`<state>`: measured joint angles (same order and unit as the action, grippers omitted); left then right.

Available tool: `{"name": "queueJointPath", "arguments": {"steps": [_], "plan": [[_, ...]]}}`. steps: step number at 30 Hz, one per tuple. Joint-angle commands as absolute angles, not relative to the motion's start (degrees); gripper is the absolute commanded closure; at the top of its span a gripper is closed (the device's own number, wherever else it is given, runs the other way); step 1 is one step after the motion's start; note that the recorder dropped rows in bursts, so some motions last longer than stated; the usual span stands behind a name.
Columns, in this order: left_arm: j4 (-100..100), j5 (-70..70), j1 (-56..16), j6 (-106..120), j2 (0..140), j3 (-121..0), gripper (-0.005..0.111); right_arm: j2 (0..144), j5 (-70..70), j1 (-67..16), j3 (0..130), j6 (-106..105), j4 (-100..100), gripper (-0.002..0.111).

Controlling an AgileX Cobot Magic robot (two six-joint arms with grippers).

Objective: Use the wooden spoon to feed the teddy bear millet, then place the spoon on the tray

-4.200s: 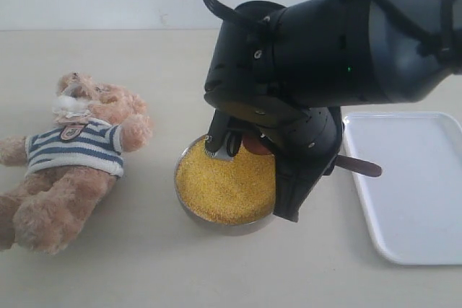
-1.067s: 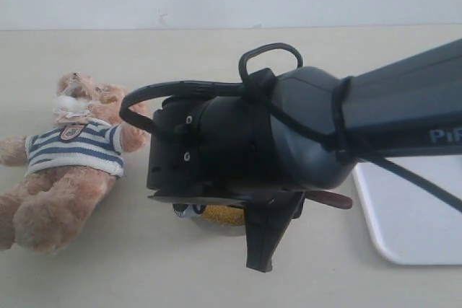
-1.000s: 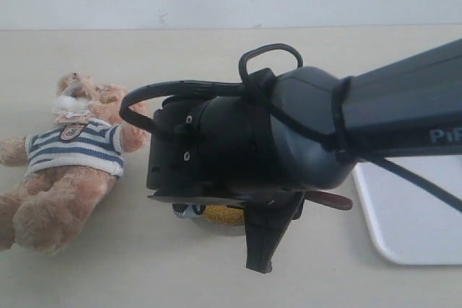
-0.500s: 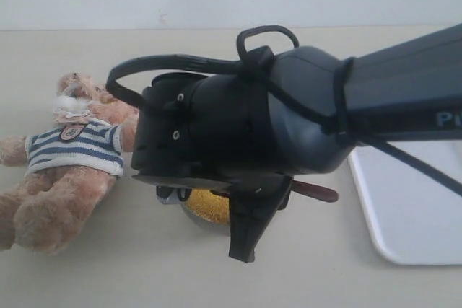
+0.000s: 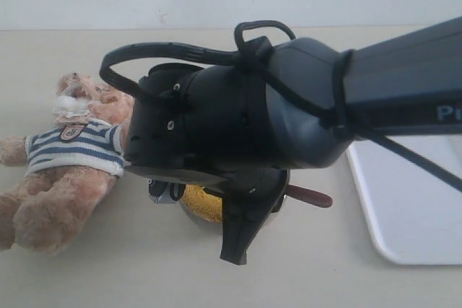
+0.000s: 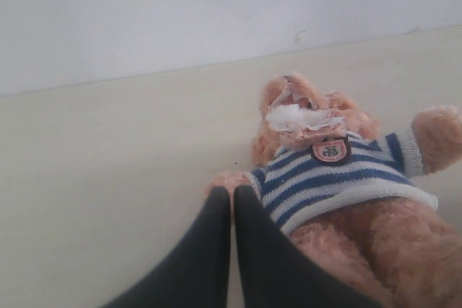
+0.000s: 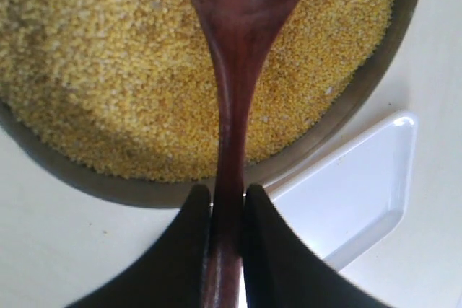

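Lengthwise, the wooden spoon (image 7: 234,70) runs from the right gripper (image 7: 227,194), clamped on its slim handle, out above the millet (image 7: 108,70) in the metal bowl (image 7: 339,122), handle end pointing toward the tray (image 5: 426,200). It is dark reddish-brown and glossy. Since a second ago the arm has slid nearer the teddy bear (image 5: 72,149). Left gripper (image 6: 232,203) closed, empty

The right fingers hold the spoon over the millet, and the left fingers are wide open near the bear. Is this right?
No. The left wrist view shows the left fingers shut, not wide open, near the bear. The right fingers do hold the spoon over the millet.
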<state>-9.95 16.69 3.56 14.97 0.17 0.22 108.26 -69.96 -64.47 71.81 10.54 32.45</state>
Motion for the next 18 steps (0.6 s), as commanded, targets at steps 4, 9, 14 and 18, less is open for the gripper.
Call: {"name": "queueJointPath", "arguments": {"steps": [4, 9, 14, 18], "plan": [[-9.9, 16.7, 3.3, 14.9, 0.0, 0.0, 0.103, 107.5, -70.0, -64.5, 72.1, 13.4, 35.0, 0.109], [-9.9, 16.7, 3.3, 14.9, 0.0, 0.0, 0.103, 107.5, -70.0, -64.5, 72.0, 13.6, 35.5, 0.109], [-9.9, 16.7, 3.3, 14.9, 0.0, 0.0, 0.103, 107.5, -70.0, -64.0, 72.0, 14.7, 35.6, 0.109], [-9.9, 16.7, 3.3, 14.9, 0.0, 0.0, 0.103, 107.5, -70.0, -62.2, 72.0, 14.7, 33.4, 0.109]]}}
